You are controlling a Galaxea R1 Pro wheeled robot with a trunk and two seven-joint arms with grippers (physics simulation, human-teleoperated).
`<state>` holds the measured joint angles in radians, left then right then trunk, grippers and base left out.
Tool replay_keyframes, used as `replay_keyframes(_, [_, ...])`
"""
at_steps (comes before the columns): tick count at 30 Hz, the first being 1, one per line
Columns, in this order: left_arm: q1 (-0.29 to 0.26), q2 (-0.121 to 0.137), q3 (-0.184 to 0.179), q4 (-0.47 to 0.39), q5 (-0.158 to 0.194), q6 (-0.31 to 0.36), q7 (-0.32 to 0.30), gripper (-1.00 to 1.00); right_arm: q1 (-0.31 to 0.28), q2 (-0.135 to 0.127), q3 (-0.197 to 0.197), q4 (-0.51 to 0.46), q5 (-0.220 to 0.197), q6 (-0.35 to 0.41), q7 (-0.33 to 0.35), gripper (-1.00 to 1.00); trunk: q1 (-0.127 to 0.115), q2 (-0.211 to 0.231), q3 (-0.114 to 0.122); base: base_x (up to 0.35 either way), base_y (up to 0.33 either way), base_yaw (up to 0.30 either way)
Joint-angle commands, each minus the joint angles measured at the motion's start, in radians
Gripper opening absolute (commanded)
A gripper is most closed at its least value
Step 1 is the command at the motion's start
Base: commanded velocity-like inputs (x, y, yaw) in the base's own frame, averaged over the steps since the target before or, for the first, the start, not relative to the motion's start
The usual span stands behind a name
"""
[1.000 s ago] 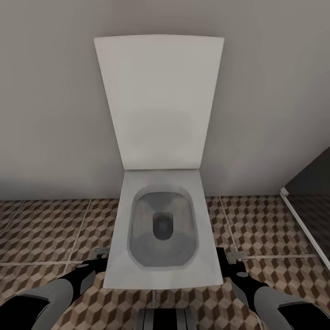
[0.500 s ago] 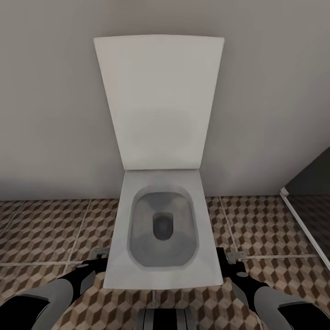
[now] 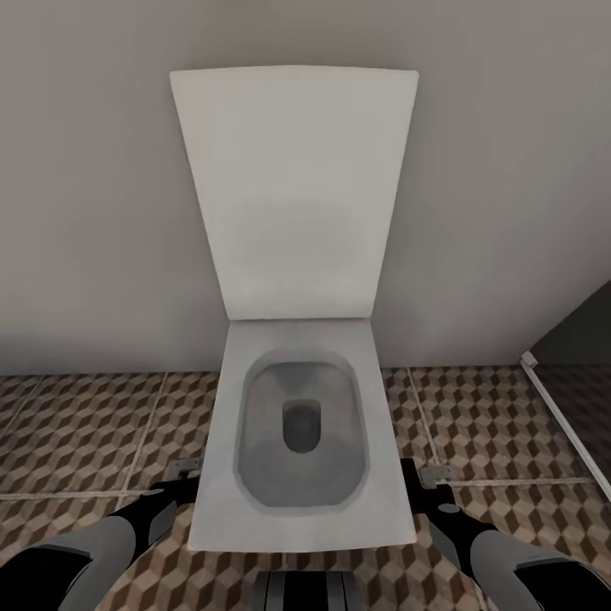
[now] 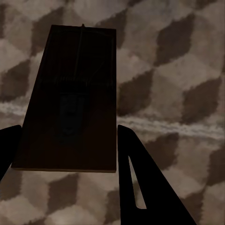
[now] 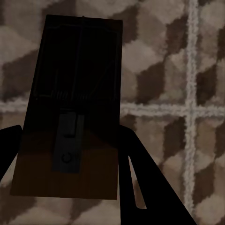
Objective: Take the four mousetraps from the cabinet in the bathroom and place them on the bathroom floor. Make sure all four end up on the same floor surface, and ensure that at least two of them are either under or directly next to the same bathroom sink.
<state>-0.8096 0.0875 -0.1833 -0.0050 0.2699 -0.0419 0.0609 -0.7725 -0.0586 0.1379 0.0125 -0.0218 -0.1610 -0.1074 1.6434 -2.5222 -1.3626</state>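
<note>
Toilet (image 3: 301, 441) between both laden end effectors.

Before me stands a white square-edged toilet (image 3: 297, 424) with its flat lid (image 3: 294, 191) raised against a plain grey wall (image 3: 85, 212), and a dark panel (image 3: 585, 339) at the far right.

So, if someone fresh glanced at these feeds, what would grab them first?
The white rectangular toilet with its lid raised against the grey wall, dead centre ahead on the cube-patterned brown tile floor. Next, each wrist view shows a flat dark-brown wooden mousetrap between the black fingers: one in the left gripper, one in the right gripper.
</note>
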Motion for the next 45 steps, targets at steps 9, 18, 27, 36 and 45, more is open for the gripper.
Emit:
replay_keyframes(9, [0.0, 0.0, -0.008, 0.0, 0.008, -0.002, 0.002, -1.0, -0.001, 0.0, 0.009, 0.001, -0.004, -0.005, -0.005, -1.0, 0.0, 0.0, -0.001, 0.001, 0.0, 0.0])
replay_keyframes(18, [0.0, 0.002, -0.008, 0.0, 0.001, -0.002, 0.001, -1.0, -0.001, 0.0, 0.009, 0.001, -0.004, -0.006, -0.005, -1.0, 0.0, 0.0, -0.001, 0.0, 0.0, 0.0])
replay_keyframes(27, [0.0, 0.003, -0.008, -0.001, 0.0, -0.003, 0.0, -1.0, -0.001, 0.0, 0.009, 0.001, -0.004, -0.005, -0.005, -1.0, 0.0, 0.0, -0.001, 0.0, 0.0, 0.0])
replay_keyframes(36, [0.0, 0.004, -0.008, -0.001, 0.0, -0.003, -0.001, -1.0, -0.001, 0.0, 0.008, 0.001, -0.004, -0.002, -0.005, -1.0, 0.0, 0.0, -0.001, 0.0, 0.0, 0.0])
replay_keyframes(45, [0.0, 0.005, -0.009, -0.001, 0.0, -0.003, -0.001, -1.0, -0.001, 0.0, 0.008, 0.001, -0.004, -0.001, -0.005, -1.0, 0.0, 0.0, -0.001, 0.0, 0.0, 0.0])
